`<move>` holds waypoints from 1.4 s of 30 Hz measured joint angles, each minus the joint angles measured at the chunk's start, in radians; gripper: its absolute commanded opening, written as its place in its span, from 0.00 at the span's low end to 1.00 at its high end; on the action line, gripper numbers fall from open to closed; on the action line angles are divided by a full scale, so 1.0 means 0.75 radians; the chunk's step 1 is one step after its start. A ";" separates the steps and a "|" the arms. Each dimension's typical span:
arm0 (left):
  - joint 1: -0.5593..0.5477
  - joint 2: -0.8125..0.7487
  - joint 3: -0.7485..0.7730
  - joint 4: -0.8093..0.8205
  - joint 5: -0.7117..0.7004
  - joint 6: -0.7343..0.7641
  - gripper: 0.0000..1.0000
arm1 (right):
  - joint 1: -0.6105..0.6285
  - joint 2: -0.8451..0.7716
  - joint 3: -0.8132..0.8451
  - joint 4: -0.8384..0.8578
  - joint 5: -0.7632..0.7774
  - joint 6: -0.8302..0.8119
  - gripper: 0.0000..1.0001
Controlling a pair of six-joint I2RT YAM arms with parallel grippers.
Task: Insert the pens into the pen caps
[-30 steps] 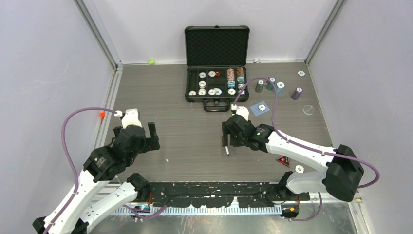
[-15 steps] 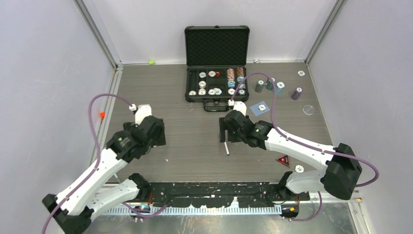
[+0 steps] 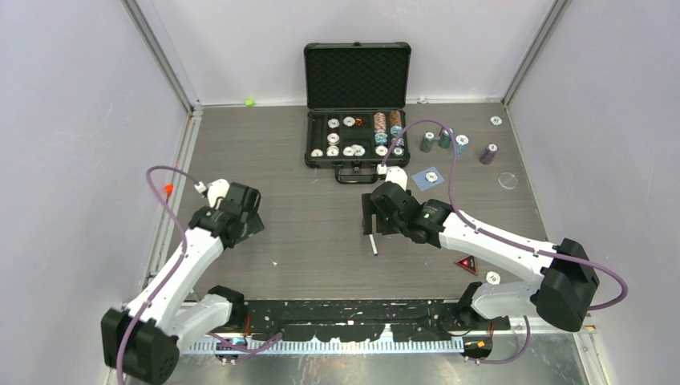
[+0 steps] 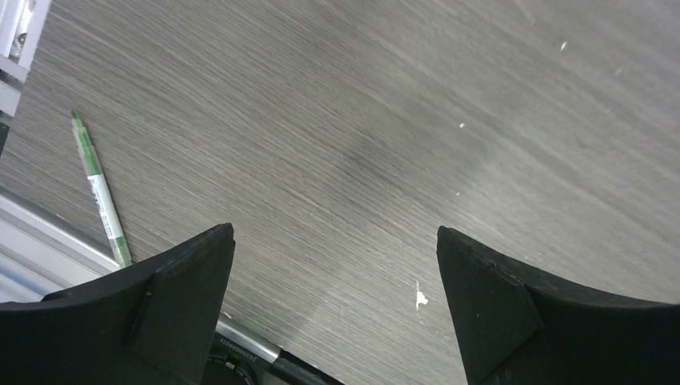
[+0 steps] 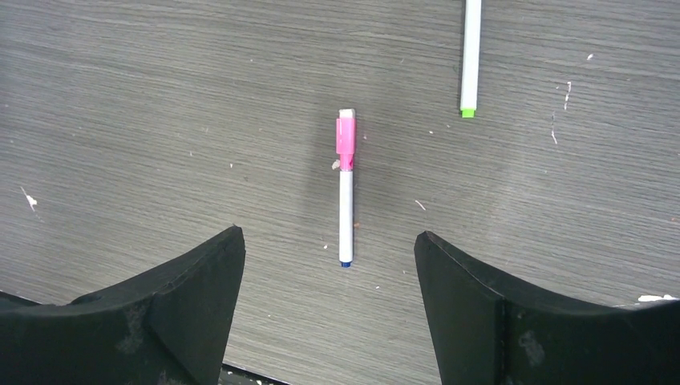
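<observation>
In the right wrist view a white pen (image 5: 346, 188) with a pink piece at its upper end lies on the table just ahead of my open right gripper (image 5: 329, 233). A second white pen with a green end (image 5: 471, 56) lies at the top right. In the top view the white pen (image 3: 373, 245) lies just near of the right gripper (image 3: 373, 223). My left gripper (image 4: 335, 229) is open and empty over bare table, with a green-and-white pen (image 4: 100, 188) to its left by the rail. A neon green cap (image 3: 249, 102) sits by the back wall. The dark pen and dark cap do not show.
An open black case (image 3: 357, 104) holding poker chips stands at the back. Chip stacks (image 3: 427, 142), a blue card (image 3: 427, 177) and a clear disc (image 3: 507, 180) lie at the back right. A red triangular token (image 3: 467, 263) and a chip (image 3: 492, 277) lie near the right arm. A small red-orange thing (image 3: 168, 189) sits on the left rail.
My left gripper has come lower and turned, staying over much the same place. The right gripper has shifted slightly. The white pen has not moved.
</observation>
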 measured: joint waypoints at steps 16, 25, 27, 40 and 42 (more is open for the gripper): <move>0.573 -0.129 -0.090 -0.012 -0.066 -0.159 1.00 | 0.000 -0.064 -0.013 -0.013 -0.051 0.008 0.82; 1.113 -0.030 -0.140 0.106 0.097 -0.140 0.95 | 0.002 -0.060 -0.013 -0.013 -0.120 0.037 0.82; 1.229 0.007 -0.167 0.152 0.159 -0.134 0.94 | 0.007 -0.051 -0.012 -0.012 -0.135 0.039 0.82; 1.582 -0.007 -0.246 0.245 0.287 -0.156 0.89 | 0.040 -0.020 0.008 -0.036 -0.183 0.051 0.82; 1.608 -0.031 -0.257 0.253 0.284 -0.164 0.89 | 0.041 -0.033 0.008 -0.045 -0.185 0.054 0.82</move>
